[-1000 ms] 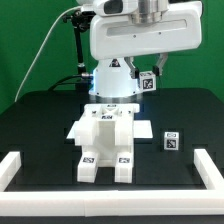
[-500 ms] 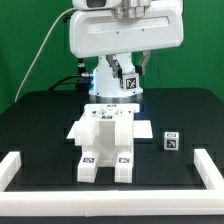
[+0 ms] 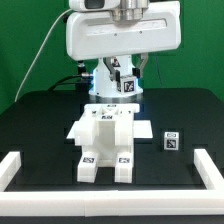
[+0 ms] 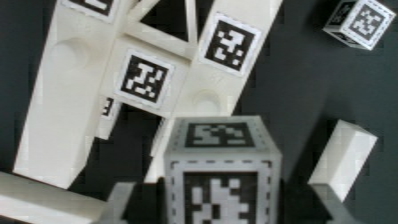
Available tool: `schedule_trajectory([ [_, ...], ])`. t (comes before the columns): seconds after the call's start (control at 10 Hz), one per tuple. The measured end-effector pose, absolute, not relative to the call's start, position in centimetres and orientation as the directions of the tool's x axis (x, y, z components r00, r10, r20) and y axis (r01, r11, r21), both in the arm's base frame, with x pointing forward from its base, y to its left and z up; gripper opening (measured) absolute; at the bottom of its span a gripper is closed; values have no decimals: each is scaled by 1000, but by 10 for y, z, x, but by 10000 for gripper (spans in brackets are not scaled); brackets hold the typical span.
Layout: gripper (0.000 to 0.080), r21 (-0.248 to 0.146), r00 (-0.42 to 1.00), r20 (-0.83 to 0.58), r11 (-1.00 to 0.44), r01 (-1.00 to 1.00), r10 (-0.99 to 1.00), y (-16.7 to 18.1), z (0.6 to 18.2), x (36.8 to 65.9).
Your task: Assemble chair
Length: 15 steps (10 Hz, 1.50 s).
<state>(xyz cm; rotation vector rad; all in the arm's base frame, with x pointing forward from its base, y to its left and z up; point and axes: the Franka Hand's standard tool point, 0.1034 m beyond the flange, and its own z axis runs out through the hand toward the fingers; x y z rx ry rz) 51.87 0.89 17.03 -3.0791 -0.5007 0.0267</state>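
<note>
Since a second ago, the large white robot arm (image 3: 120, 35) has carried its gripper (image 3: 127, 82) from 2 o'clock to 12 o'clock above the partly built white plastic chair body (image 3: 105, 140), probably to line up a joint. The claw pinches a small white tagged plastic cube (image 3: 127, 86). A second loose tagged cube (image 3: 171, 141) waits on the table at 3 o'clock of the chair body.

The scene is lit brightly and evenly, the white plastic blocky chair pieces (image 3: 105, 140) are nearly washed out against the matte black table (image 3: 40, 120), soft shadows are cast, and the close tagged white cube (image 4: 217, 170) is rendered coarse and blurred.
</note>
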Motion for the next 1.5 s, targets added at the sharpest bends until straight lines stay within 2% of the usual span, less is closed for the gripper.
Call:
schedule_trajectory([
  [0.2, 281, -1, 939, -17, -939, 345, 345, 6, 163, 524],
  [0.7, 281, 11, 940, -30, -940, 341, 341, 0, 143, 522],
  [1.5, 281, 12, 938, -31, -938, 346, 346, 3, 137, 517],
])
